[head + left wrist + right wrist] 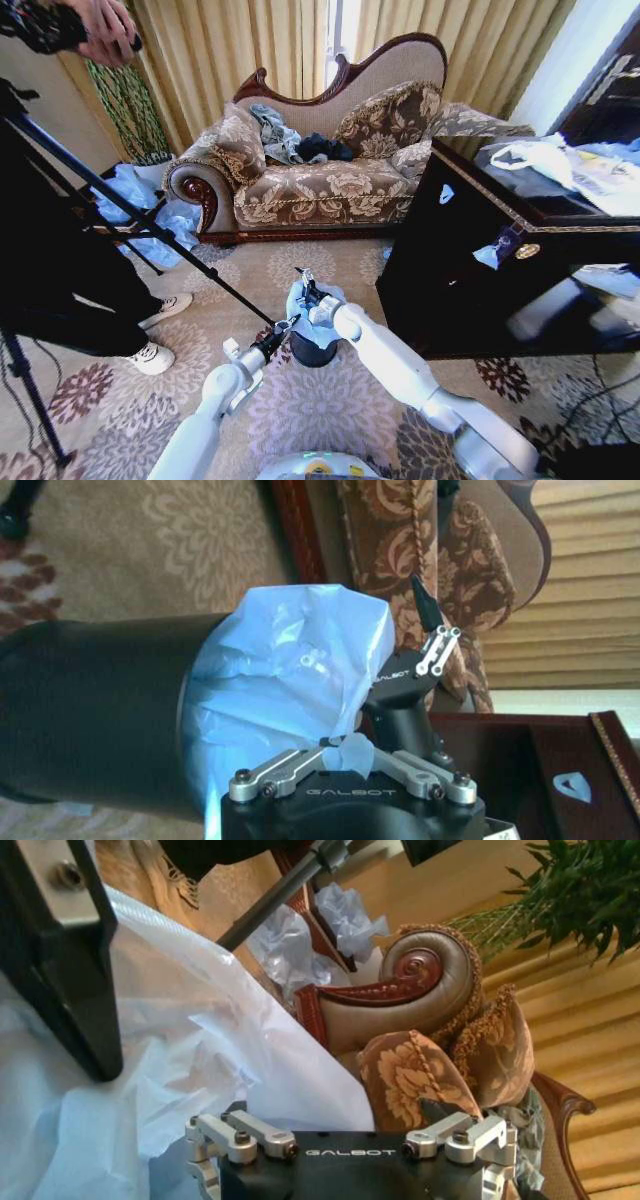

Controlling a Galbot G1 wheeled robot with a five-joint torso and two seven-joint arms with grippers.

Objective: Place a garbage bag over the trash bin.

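Pale blue plastic is pinched in the left hand (pixel 340 750): in the left wrist view its fingers meet on a fold of the bag (pixel 290 675), right at the bin's mouth. In the head view that left hand (pixel 285 328) sits low against the left side of the bin (pixel 312 350), its arm running down toward the robot's base.

The right hand (pixel 303 283) is at the far side of the bin, above the rim, with the bag (pixel 318 318) bunched beneath it. From the right wrist view the bag (pixel 200 1057) spreads wide in front of the right hand (pixel 350 1140), and one dark finger (pixel 60 967) stands against the plastic; those fingers are wide apart.

The bag covers the bin's mouth and hangs a short way down the black wall (pixel 90 712), crinkled and loose. The bin stands on the patterned carpet (pixel 330 400), between the sofa (pixel 320 160) and the robot. A glossy black cabinet (pixel 500 260) stands to the right, and a tripod leg (pixel 150 220) slants in from the left, ending near the left hand.
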